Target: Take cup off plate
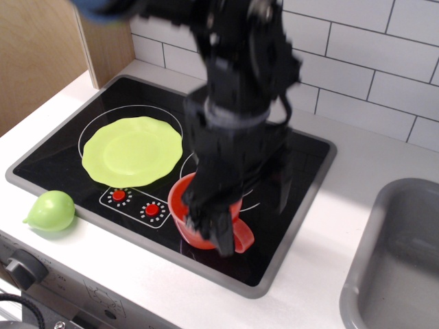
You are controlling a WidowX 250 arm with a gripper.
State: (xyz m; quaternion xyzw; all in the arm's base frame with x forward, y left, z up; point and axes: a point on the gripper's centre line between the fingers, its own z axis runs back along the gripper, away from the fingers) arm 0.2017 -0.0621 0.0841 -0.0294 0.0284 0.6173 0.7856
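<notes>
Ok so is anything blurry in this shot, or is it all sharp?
In the observation.image view, the arm and gripper are smeared by motion blur, so the jaws cannot be read. The cup, plate, green fruit and stovetop look sharp. Soft reflections show on the glossy black glass.
</notes>
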